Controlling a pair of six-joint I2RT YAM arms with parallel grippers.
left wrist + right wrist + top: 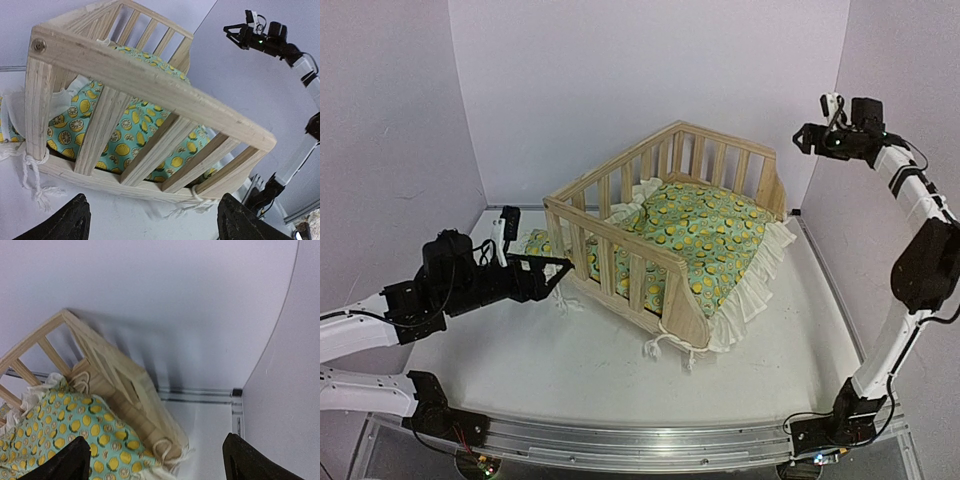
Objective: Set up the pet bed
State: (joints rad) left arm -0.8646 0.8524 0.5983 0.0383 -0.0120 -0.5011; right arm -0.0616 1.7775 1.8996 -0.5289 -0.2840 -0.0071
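Note:
The pet bed point(620, 262) is a pale pine slatted frame standing mid-table, its low side facing right. A lemon-patterned cushion point(712, 232) with a cream ruffle lies inside and spills over that low side. A small matching pillow point(535, 242) lies on the table outside the frame's left corner. My left gripper point(556, 272) is open and empty, raised well above the table beside the frame's near-left slats point(105, 125), fingertips point(70, 220) well short of the wood. My right gripper point(812, 136) hangs open and empty, high above the bed's far-right corner point(125, 390).
White rope ties point(672, 348) dangle at the frame's near corner and another point(32, 180) at its left corner. Pale enclosure walls point(620, 80) close in at the back and both sides. A metal rail point(640, 445) runs along the table's near edge.

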